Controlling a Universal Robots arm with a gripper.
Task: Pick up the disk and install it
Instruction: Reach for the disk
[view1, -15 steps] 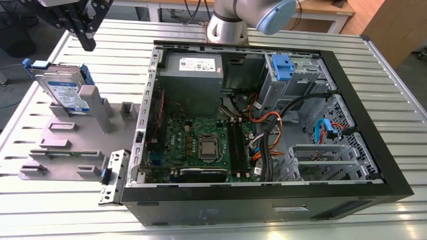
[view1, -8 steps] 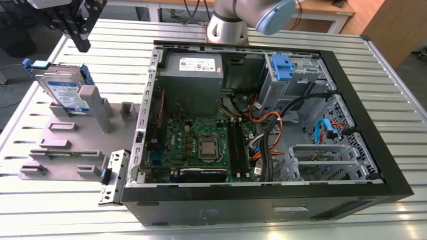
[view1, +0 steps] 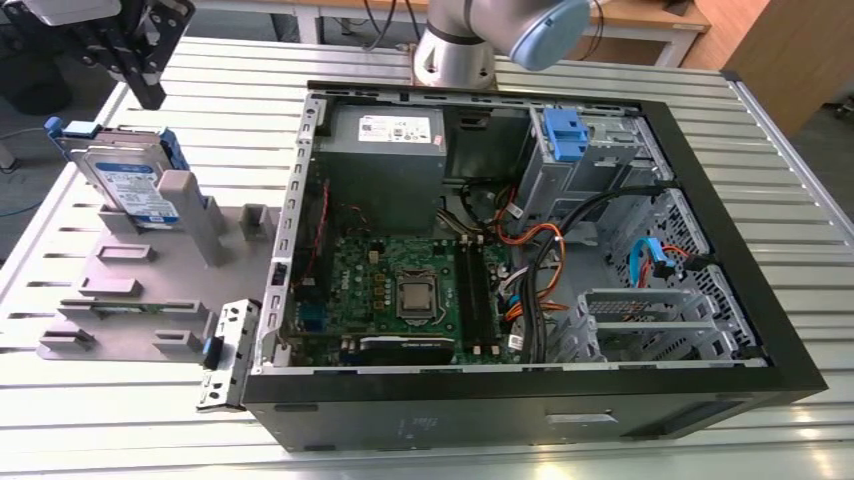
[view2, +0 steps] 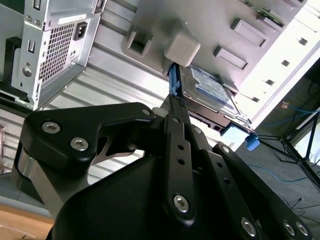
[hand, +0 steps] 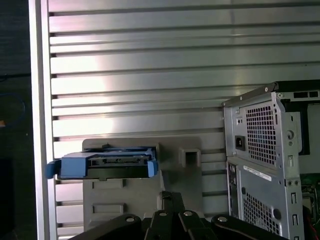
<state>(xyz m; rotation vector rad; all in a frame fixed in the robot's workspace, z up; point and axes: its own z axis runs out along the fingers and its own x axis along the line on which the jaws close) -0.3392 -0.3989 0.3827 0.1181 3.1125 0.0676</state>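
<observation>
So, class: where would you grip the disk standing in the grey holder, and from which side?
Probably the upper edge, pinched across its flat faces, from above: the disk stands on edge in the grey holder, bottom seated, top free.

Disk: silver, white-and-blue label, blue rails and end tab, on edge, tilted in grey stand, just below gripper, apart.

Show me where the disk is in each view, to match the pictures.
Exterior view: the disk leans in the grey holder, at the exterior view's left.
Second wrist view: disk label showing, against the holder.
First wrist view: disk edge-on, on the holder.
Shared landmark: the grey holder.
</observation>
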